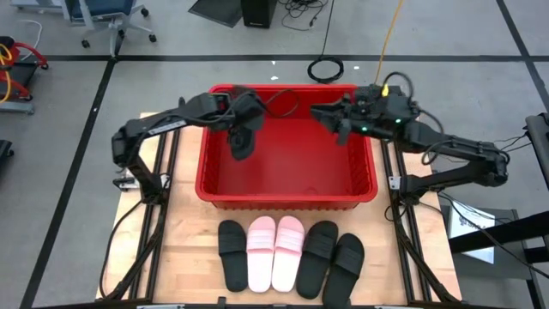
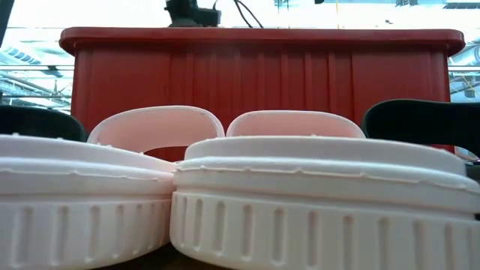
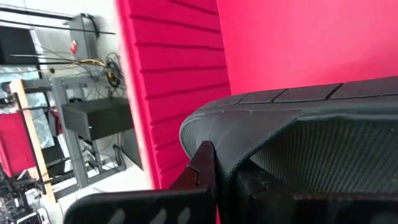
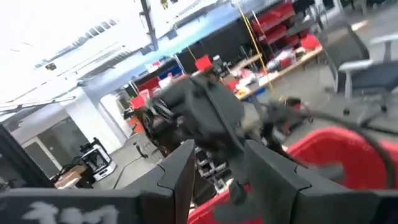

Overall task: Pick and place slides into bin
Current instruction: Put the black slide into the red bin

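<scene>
Pink slides (image 2: pixel 247 202) were left with three black ones on the table as a black slide (image 1: pixel 243 142), gripped by the left claw (image 1: pixel 239 129), was best released low inside the bin (image 1: pixel 287 199); the right claw (image 1: pixel 343 123) hovered open.

Bin (image 2: pixel 262 67) floor behind pink slides (image 2: pixel 315 195)

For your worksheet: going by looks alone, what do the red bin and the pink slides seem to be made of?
Bin: probably moulded plastic with a slight sheen; the low view shows stiff vertical ribs and a thick rim. Pink slides: likely matte moulded foam or soft rubber; their pale soles carry moulded grooves and a seam line, with no fabric texture showing.
</scene>
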`<action>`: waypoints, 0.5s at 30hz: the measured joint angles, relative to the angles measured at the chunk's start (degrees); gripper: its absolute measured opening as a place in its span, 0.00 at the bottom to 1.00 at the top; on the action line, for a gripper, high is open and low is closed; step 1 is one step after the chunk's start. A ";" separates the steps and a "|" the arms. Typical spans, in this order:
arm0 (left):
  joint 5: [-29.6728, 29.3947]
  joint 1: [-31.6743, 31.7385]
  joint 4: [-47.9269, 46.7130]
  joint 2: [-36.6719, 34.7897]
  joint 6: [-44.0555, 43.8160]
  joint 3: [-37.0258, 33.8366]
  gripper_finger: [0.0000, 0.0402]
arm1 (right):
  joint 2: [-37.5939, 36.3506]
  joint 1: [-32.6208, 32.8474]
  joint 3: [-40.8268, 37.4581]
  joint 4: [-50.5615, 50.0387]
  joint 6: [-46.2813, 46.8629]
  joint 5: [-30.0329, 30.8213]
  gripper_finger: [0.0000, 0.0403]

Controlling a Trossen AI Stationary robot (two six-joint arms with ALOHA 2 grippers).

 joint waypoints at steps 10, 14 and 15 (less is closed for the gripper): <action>3.74 3.29 9.82 2.21 6.32 -2.09 0.00 | -5.61 -3.26 0.00 -5.47 -2.48 0.00 0.32; 4.09 5.35 10.34 2.27 7.51 -5.78 0.00 | -6.19 -3.28 0.00 -7.33 -3.41 0.00 0.32; 4.08 5.75 11.16 2.26 8.02 -7.17 0.00 | -6.22 -3.28 0.00 -7.66 -3.50 0.00 0.32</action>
